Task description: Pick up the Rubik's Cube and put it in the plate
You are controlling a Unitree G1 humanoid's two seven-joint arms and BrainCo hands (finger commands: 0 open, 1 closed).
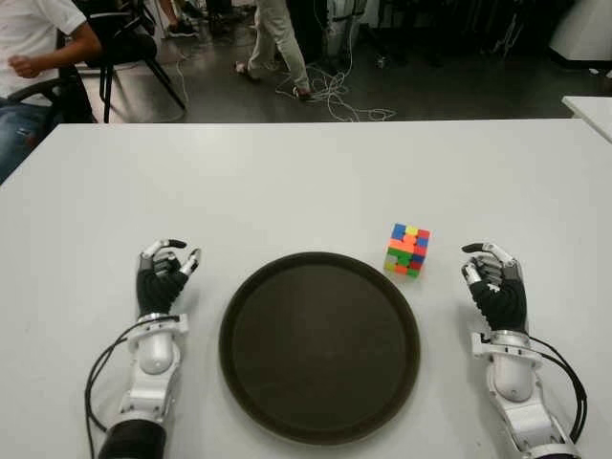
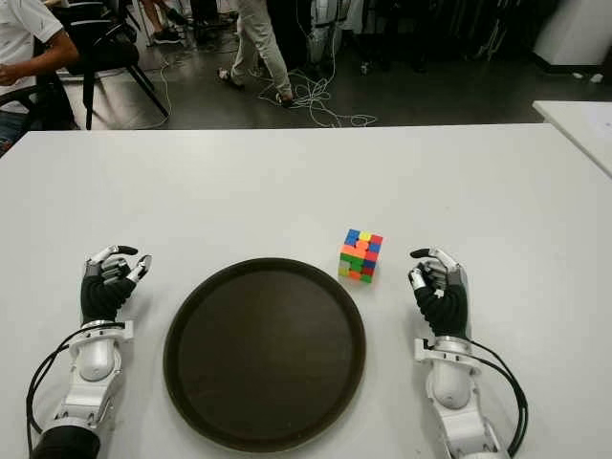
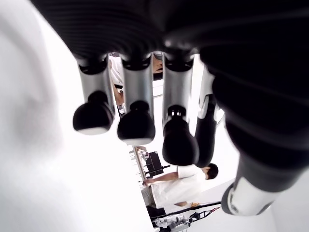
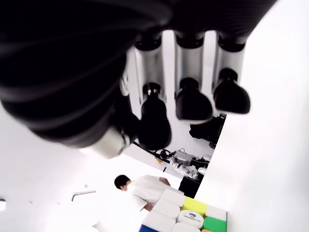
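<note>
The white bench [image 1: 306,182] spreads out in front of me, wide and bare across its far half, with a dark floor and cables beyond its far edge. A person in a white shirt [image 1: 29,38] sits off the far left corner, and another person's legs [image 1: 277,43] stand past the far edge near the middle.

The round dark plate [image 1: 319,346] sits close to the near edge, roughly centred between my two arms, and nothing lies in it.

My left hand [image 1: 163,277] shows to the left of the plate, near the near edge, fingers [image 3: 136,126] loosely bent and spread, gripping nothing. My right hand [image 1: 495,282] shows to the right of the plate, about as far from the near edge, its fingers [image 4: 192,104] likewise relaxed and slightly curled with nothing between them.

The Rubik's Cube [image 1: 408,250] stands on the bench just beyond the plate's far right rim, apart from the rim, between the plate and my right hand. It sits a little farther toward the far edge than my right fingertips, and neither hand touches it. Its faces show mixed colours.
</note>
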